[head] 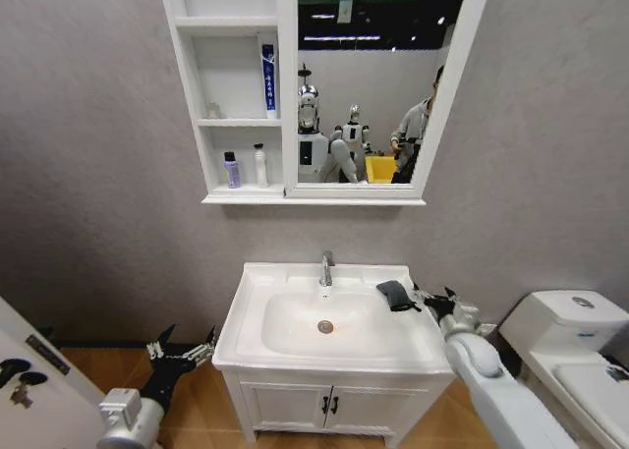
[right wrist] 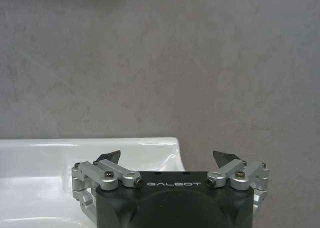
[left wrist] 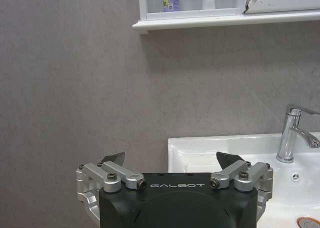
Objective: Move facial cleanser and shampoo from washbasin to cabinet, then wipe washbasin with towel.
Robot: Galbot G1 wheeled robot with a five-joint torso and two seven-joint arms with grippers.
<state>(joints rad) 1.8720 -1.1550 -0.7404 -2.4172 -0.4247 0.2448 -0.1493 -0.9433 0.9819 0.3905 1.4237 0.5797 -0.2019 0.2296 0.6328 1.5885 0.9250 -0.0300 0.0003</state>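
The dark grey towel [head: 396, 294] is lying crumpled on the washbasin [head: 252, 342] rim, right of the chrome tap [head: 325, 268]. It is looking soft and light, so pinching a raised fold should suit. The right gripper [head: 439, 303] is hovering just beside it, jaws spread. The left gripper [head: 183, 348] is waiting low beside the basin, jaws spread. Two bottles [head: 246, 167] are standing in the cabinet [head: 187, 48].
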